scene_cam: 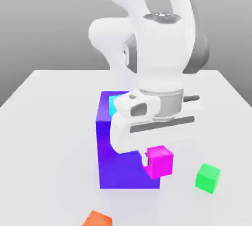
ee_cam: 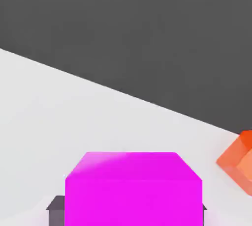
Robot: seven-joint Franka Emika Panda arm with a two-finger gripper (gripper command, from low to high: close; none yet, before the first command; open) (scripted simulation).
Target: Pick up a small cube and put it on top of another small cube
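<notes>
The small magenta cube (scene_cam: 159, 161) hangs above the table, in front of the big blue-purple block (scene_cam: 120, 161) as the exterior view sees it. My gripper (scene_cam: 153, 160) is shut on this cube, and a white fingertip (scene_cam: 146, 159) shows against its side. Up close in the hand view the magenta cube (ee_cam: 134, 188) sits between dark finger pads (ee_cam: 58, 210). A cyan cube (scene_cam: 116, 103) rests on top of the big block, partly hidden by my hand. A green cube (scene_cam: 207, 177) sits on the table toward the exterior view's right.
An orange cube (scene_cam: 97, 218) lies at the near edge of the white table (scene_cam: 44, 136); the orange cube (ee_cam: 239, 161) also appears in the hand view. The white arm rises behind the block.
</notes>
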